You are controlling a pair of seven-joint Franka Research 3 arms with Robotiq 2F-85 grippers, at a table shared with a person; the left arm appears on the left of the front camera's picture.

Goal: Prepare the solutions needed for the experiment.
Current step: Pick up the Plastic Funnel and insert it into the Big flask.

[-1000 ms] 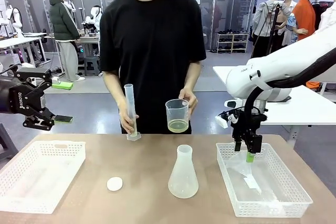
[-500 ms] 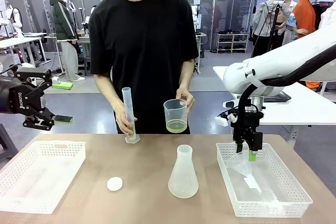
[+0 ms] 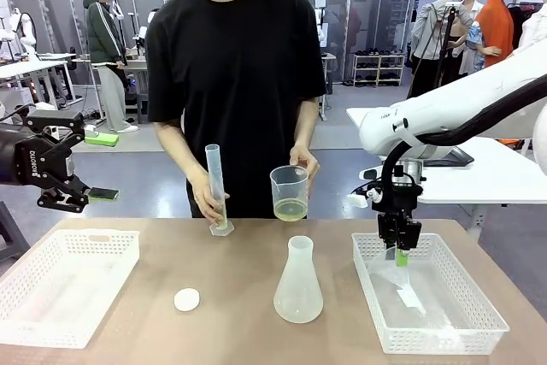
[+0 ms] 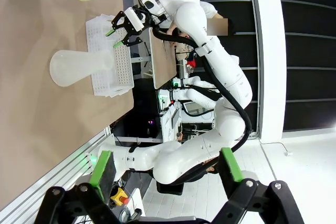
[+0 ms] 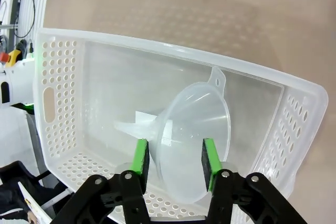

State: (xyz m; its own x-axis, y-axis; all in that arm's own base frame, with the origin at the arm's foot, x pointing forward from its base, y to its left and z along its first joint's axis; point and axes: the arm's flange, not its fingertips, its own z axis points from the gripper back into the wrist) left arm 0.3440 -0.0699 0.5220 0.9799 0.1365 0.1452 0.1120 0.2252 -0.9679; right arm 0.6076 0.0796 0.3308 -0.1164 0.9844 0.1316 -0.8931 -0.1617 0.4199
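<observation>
Right tool (image 3: 399,256) astride funnel (image 5: 194,129) in basket (image 3: 444,344), clamp uncertain; solutions (image 3: 291,208) in person's beaker (image 3: 289,179), well apart leftward

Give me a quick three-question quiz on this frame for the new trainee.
1. True or false: the conical flask stands inside a basket.
2. What sits between the right gripper's fingers? A) funnel B) white cap C) cylinder
3. Fill in: the yellow-green solution is in the ___ that the person holds.
Key: 1 false, it stands on the bare table; 2 A; 3 beaker.
</observation>
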